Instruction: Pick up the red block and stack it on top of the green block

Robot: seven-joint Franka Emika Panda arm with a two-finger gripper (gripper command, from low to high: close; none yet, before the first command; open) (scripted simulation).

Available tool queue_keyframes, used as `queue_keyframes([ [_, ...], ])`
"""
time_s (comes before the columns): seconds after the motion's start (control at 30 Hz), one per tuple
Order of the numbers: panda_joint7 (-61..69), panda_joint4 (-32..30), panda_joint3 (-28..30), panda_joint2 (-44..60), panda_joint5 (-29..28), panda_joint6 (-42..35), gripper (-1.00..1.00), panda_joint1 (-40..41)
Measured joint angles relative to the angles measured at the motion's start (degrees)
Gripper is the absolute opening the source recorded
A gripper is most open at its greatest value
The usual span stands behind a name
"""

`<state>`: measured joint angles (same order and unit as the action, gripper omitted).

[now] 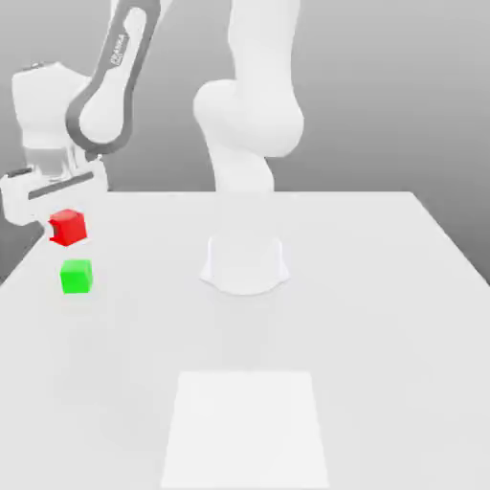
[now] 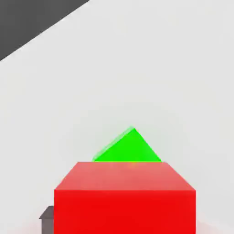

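Biggest first: I've got a broad, flat, pale grey-white table (image 1: 373,335) across most of the exterior view. In the hand view its edge cuts a diagonal, with dark grey beyond it.

Next, the white Panda arm (image 1: 254,86), smooth shell with dark grey trim. Its base (image 1: 245,266) sits mid-table, and the arm reaches over to the exterior view's left, hand angled downward. Dark lettering shows on one link.

Nearer the camera, a flat, plain white rectangular patch (image 1: 246,426) lies on the table, well apart from both cubes.

The white two-finger gripper (image 1: 62,228) is out near the table's edge at the exterior view's left. I read it as closed down on the red cube, gap no wider than the cube. One dark grey fingertip (image 2: 47,225) is right against the cube's side in the hand view.

The small, bright red, matte plastic-looking cube (image 2: 124,212) is in the grip, a bit tilted in the exterior view, up off the table. It's near the green one, not on it.

Last, the small, bright green, matte cube (image 1: 77,277) rests on the table, nearer the exterior camera than the red. From the hand I see just one green corner past the red's edge; nothing stacked on it.
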<state>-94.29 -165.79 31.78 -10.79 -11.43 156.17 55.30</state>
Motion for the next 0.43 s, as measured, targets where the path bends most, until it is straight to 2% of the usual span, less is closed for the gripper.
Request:
queue_keyframes([
  [0.17,4.3,0.1,1.4,5.6,6.3,5.2,-1.0,-2.8],
  [0.33,11.6,-0.1,-0.4,12.3,16.8,11.1,-1.0,-3.9],
  [0.37,12.6,-0.1,-1.0,13.2,18.3,11.8,1.0,-3.5],
  [0.43,12.6,-0.1,-1.0,13.2,18.3,11.8,1.0,-3.5],
])
